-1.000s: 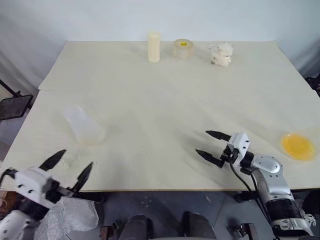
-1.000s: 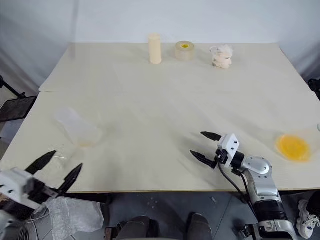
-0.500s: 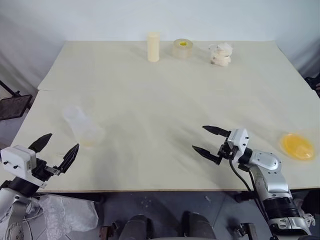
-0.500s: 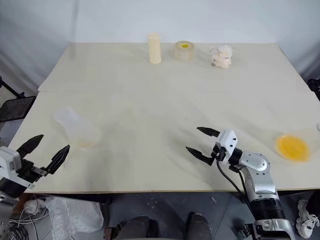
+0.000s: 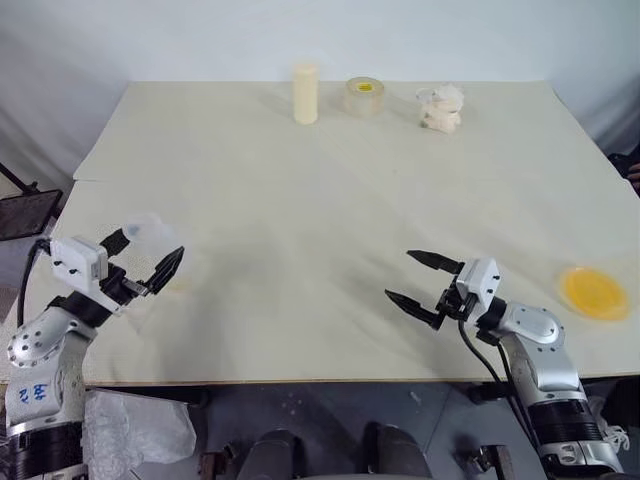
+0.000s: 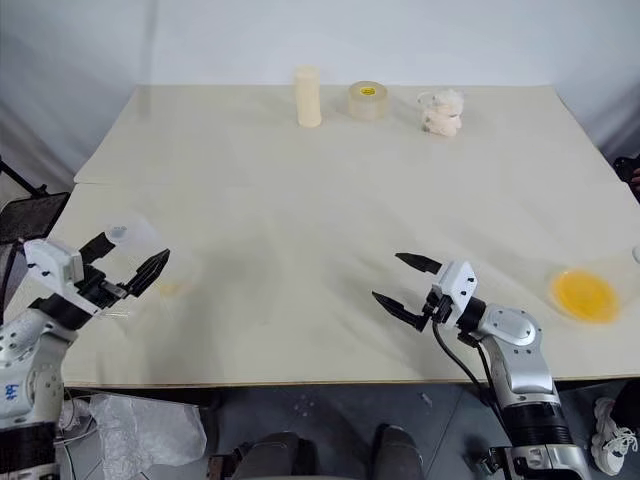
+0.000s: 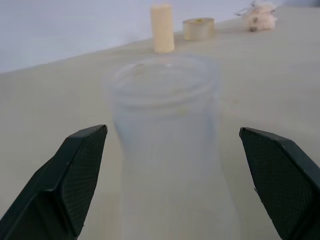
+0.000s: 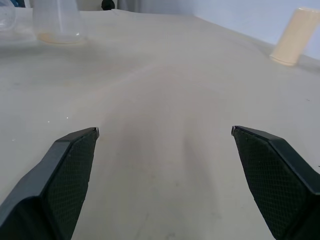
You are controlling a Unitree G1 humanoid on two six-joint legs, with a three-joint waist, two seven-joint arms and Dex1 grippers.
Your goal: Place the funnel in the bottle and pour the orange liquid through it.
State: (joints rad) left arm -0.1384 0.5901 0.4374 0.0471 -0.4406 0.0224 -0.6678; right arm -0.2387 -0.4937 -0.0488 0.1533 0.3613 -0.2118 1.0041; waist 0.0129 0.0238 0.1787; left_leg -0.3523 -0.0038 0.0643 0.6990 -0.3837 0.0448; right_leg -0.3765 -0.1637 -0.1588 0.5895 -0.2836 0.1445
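The left gripper (image 5: 142,260) has come up from below the near-left edge of the counter (image 5: 320,180) and now sits over its surface, its fingers (image 7: 82,165) spread wide on either side of the bottle (image 7: 167,145). A second ago that gripper hung off the near edge, short of the bottle. In the left wrist view the bottle stands upright between the two fingers, with a clear gap on each side, so nothing is gripped. From the head views, the bottle's neck shows just past the far fingertip, and a faint yellow-orange tint lies at its base on the counter.

The right gripper (image 5: 422,283) has barely changed place: it hovers above the near-right part of the counter, pointing toward the left, fingers wide apart and holding nothing. The right wrist view looks across bare counter toward the bottle (image 8: 56,22) well away.

The orange liquid (image 5: 594,292) lies as a bright round patch near the right edge of the counter, to the right of the right gripper and well apart from the bottle, as before. At the far edge the cream cylinder (image 5: 305,94), the tape roll (image 5: 364,96) and a small pale fluffy object (image 5: 441,108) stand in a row, unmoved.
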